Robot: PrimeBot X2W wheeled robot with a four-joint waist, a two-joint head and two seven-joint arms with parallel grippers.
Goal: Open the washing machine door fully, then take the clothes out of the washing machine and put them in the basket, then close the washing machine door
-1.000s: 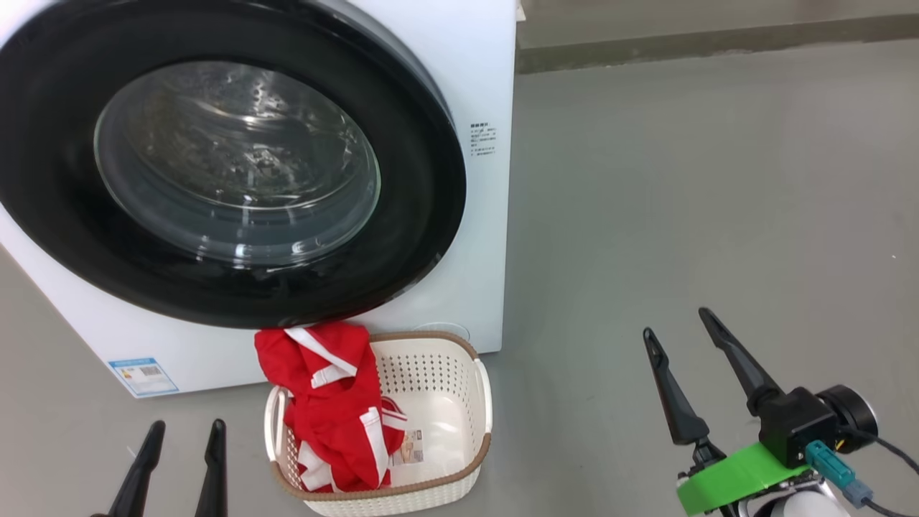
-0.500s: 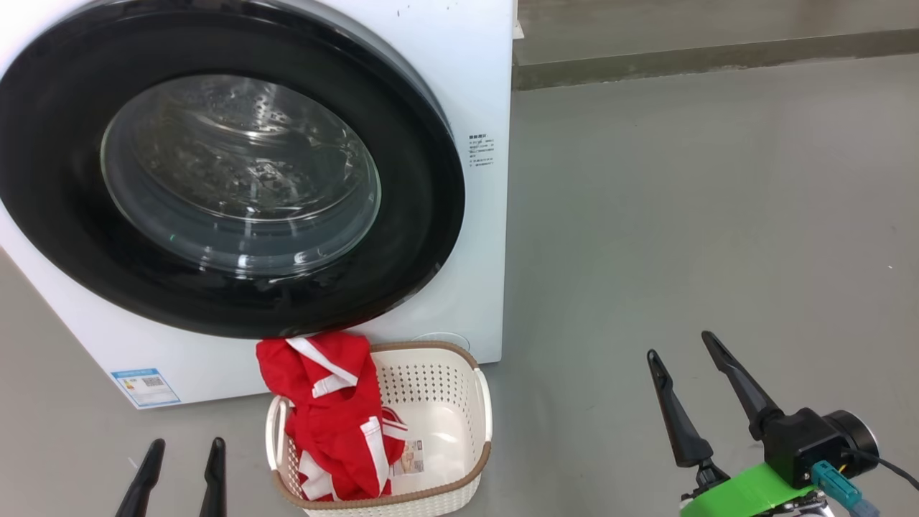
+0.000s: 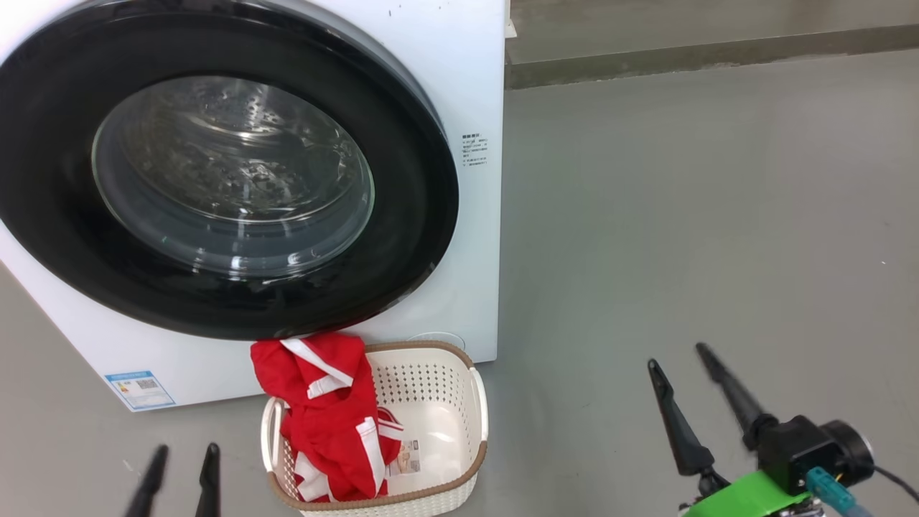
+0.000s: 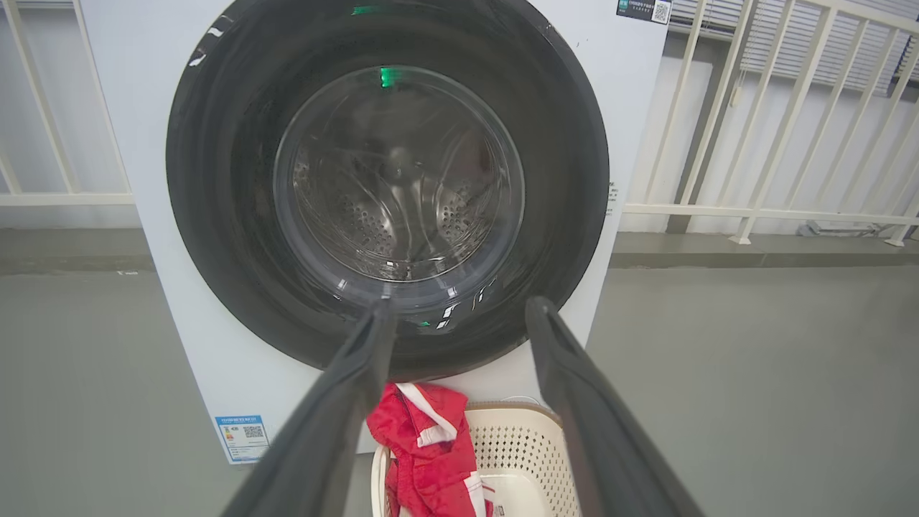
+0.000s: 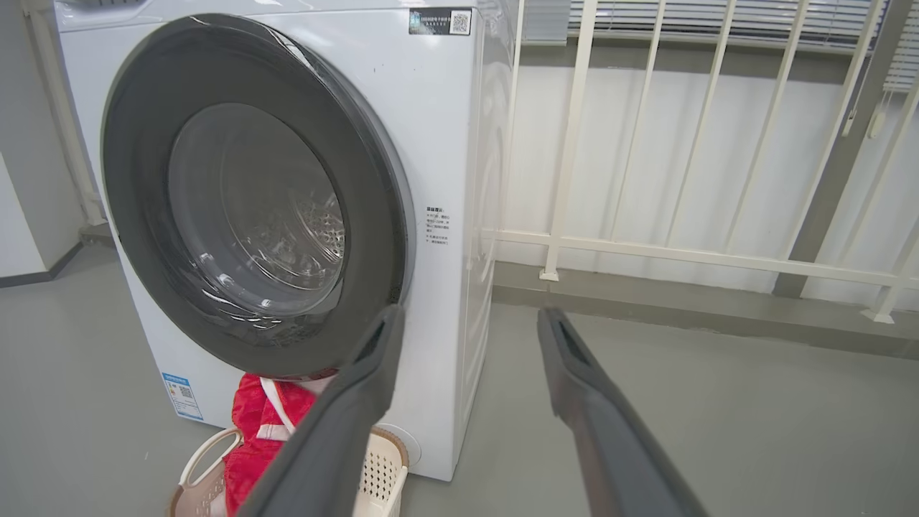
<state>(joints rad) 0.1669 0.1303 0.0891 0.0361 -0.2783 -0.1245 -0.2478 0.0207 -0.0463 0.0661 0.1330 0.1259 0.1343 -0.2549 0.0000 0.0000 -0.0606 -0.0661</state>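
Washing machine door [image 3: 230,176] appears closed; red clothes [image 3: 327,416] heaped in basket [image 3: 431,380] below, draped over its rim (they could slide out). Left gripper [image 3: 185,451] and right gripper [image 3: 676,355]: fingers parted, empty.

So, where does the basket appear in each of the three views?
Head view: basket at bottom centre, just under the door.
Left wrist view: basket at the bottom edge, centre, cut off by the frame.
Right wrist view: basket in the bottom left corner.
Shared landmark: the red clothes draped over its left end.
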